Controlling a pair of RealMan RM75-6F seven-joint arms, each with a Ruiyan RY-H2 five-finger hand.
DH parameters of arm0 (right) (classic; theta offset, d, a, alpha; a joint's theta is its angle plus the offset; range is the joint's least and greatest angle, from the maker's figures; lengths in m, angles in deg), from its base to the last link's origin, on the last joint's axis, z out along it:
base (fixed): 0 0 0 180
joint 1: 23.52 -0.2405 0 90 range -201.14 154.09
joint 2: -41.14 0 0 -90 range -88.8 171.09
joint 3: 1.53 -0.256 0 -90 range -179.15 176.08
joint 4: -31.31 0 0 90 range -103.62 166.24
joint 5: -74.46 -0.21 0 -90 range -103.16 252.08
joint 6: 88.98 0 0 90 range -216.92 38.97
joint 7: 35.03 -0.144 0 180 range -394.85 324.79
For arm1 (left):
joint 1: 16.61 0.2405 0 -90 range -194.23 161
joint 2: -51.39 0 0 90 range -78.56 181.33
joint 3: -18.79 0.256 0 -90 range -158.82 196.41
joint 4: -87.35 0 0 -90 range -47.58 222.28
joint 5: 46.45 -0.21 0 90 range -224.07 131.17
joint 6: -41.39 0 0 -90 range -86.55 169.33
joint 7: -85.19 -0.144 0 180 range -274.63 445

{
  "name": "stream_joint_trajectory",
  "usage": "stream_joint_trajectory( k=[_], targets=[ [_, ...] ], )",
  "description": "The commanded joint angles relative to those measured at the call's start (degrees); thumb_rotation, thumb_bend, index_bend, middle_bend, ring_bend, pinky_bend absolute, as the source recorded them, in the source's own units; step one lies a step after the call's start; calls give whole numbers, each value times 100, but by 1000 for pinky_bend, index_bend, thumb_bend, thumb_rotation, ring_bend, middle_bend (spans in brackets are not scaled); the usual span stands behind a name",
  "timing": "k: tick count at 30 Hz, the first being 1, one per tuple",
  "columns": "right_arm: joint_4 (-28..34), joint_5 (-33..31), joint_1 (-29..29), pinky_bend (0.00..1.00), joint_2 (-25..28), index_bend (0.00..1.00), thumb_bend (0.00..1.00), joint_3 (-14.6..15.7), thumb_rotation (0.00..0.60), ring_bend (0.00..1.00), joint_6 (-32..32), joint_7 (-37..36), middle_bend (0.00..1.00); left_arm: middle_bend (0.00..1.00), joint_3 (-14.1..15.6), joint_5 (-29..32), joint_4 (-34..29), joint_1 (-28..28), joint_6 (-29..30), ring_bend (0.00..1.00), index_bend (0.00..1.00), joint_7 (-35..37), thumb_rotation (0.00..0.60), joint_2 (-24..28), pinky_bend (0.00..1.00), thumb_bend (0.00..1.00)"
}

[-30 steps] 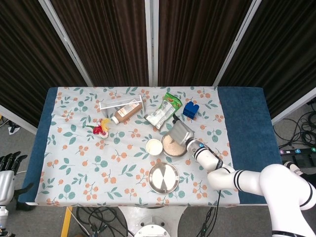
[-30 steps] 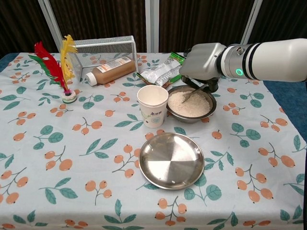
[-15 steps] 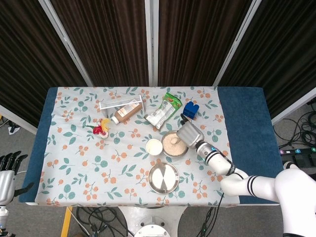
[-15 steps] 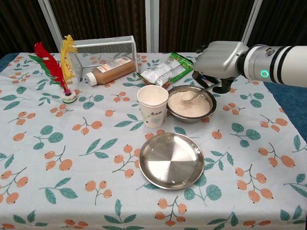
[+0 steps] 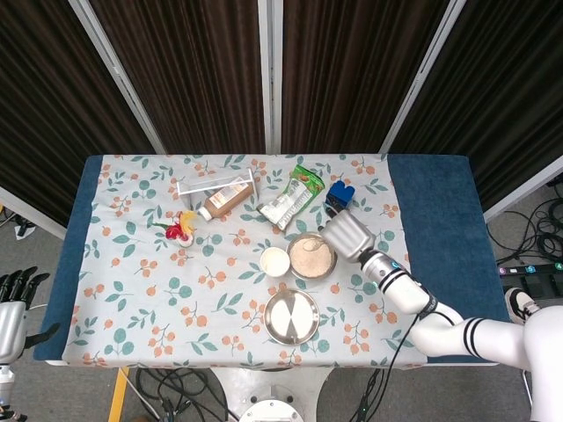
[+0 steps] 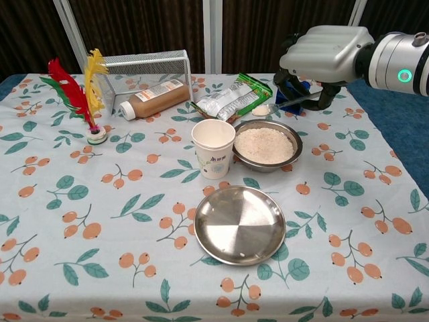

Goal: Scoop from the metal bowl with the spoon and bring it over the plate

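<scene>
Spoon [image 6: 278, 106] gripped in right hand [image 6: 322, 57], loaded, above metal bowl [image 6: 266, 145].

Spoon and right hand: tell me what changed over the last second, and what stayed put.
The right hand lifted the spoon out of the metal bowl; it was dipped in the grain, and now hangs loaded above the bowl's far rim, not yet over the plate. The hand kept its grip throughout. Bowl, plate and paper cup did not move.
</scene>
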Motion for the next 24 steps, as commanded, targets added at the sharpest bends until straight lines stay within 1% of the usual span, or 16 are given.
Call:
stream_joint_trajectory(
  k=[1, 5, 10, 15, 20, 24],
  targets=[
    [259, 171, -20, 1, 128, 581, 339, -169, 600, 220, -49, -67, 578, 222, 3, -3, 3, 3, 3, 122, 256, 0, 600, -4, 110, 67],
    [459, 214, -193, 1, 162, 581, 337, -292, 600, 220, 138, 128, 578, 221, 1, -10, 15, 19, 36, 122, 256, 16, 600, -1, 110, 67],
    [525, 37, -484, 0, 54, 581, 338, -320, 600, 222, 471, 751, 579, 220, 23, -45, 43, 44, 73, 122, 256, 40, 600, -8, 110, 67],
    [456, -350, -756, 0, -113, 581, 339, -247, 600, 222, 696, 1496, 579, 219, 41, -34, 95, 71, 76, 122, 256, 91, 600, -51, 110, 66],
    [426, -633, -1025, 0, -173, 581, 339, -113, 600, 221, 736, 2278, 578, 219, 41, -12, 140, 89, 74, 122, 256, 137, 600, -75, 110, 67],
    [373, -691, -1344, 0, -214, 581, 339, 77, 600, 215, 702, 3168, 574, 219, 33, -25, 159, 75, 63, 122, 256, 137, 600, -82, 110, 67]
  ],
)
